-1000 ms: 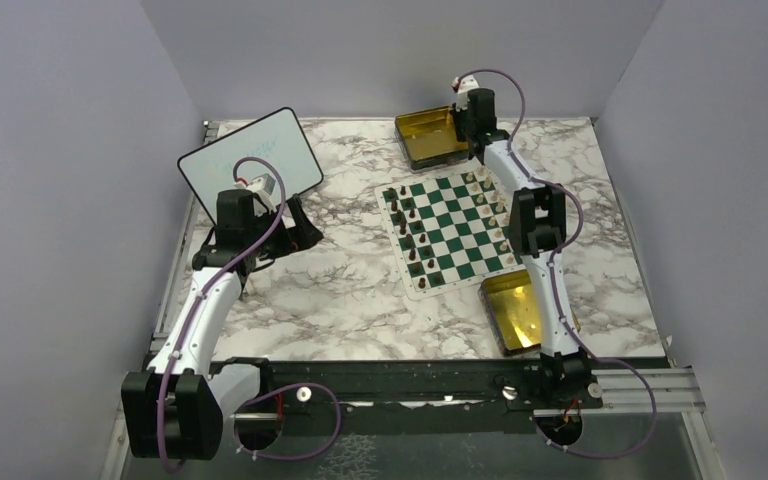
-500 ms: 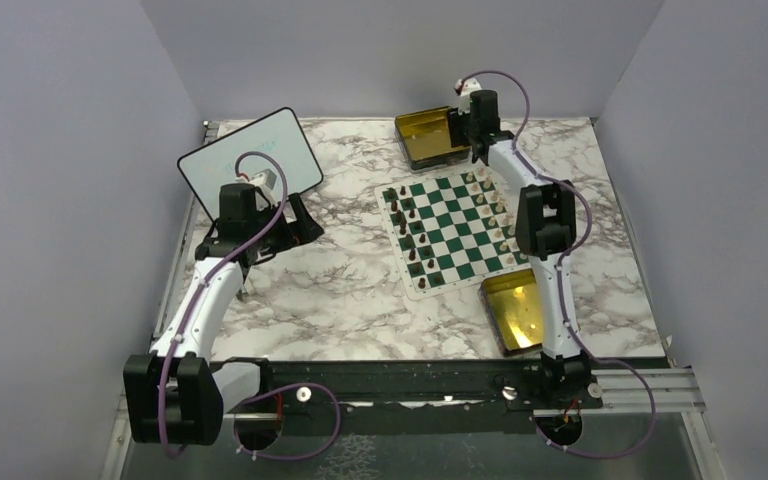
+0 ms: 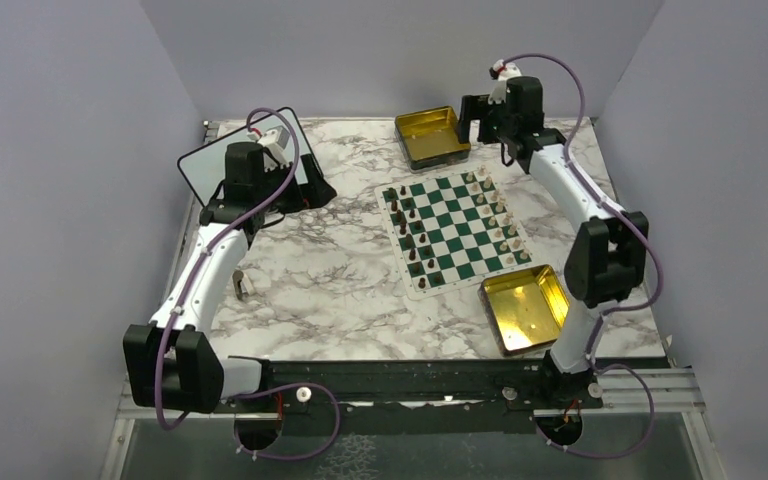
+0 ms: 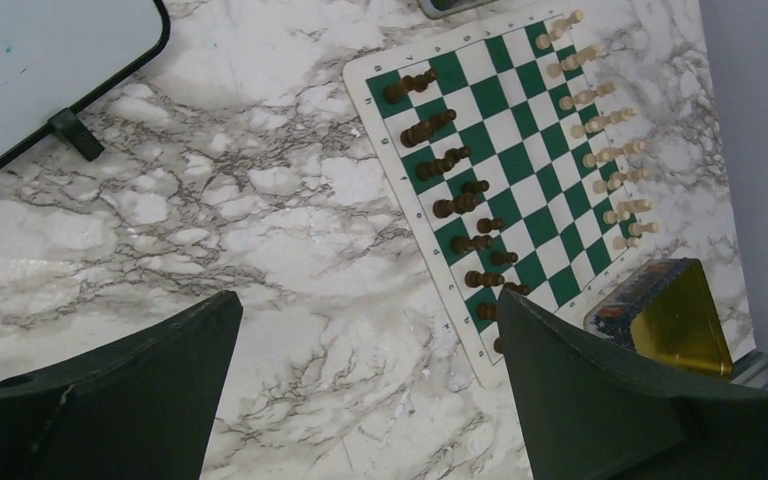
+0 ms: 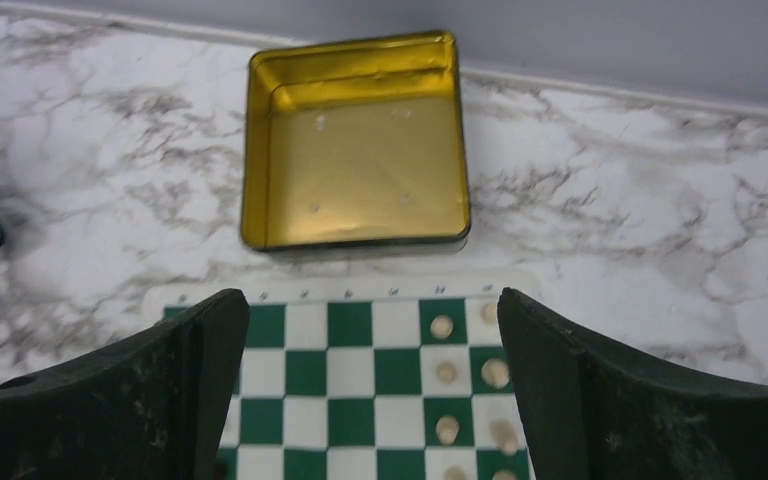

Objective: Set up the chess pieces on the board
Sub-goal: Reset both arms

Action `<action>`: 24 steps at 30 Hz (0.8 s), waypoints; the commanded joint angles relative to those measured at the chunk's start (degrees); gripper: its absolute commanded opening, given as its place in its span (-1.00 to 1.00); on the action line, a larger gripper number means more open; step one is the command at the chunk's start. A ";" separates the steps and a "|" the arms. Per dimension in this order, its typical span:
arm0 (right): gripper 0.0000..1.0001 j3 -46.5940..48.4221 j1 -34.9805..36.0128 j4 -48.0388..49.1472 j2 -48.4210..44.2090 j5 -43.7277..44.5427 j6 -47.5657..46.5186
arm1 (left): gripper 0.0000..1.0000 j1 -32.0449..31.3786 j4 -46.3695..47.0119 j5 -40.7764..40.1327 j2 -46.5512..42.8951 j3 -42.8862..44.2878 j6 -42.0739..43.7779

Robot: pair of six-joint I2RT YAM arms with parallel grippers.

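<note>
Fingers (image 5: 110, 400) spread empty on left gripper (image 4: 368, 300) and right gripper (image 5: 372, 300); seemingly finished, since chess pieces (image 3: 501, 228) line the board's (image 3: 452, 228) 3 and 9 o'clock edges.

The right black two-finger gripper (image 3: 472, 112) has lifted away from the right side of the far gold tin and drawn back from the wall, its jaws gone from closed to wide apart. That arm's elbow has swung out right, uncovering the near square gold tin (image 3: 525, 310). The left black gripper (image 3: 312, 190) has reached farther out, and its arm now hides most of the black-rimmed whiteboard (image 3: 198, 166).
</note>
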 commanded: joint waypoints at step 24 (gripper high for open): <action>1.00 -47.70 1.08 -5.58 -54.10 -19.05 15.51 | 0.98 -3.93 9.30 3.84 -16.72 -8.52 -9.11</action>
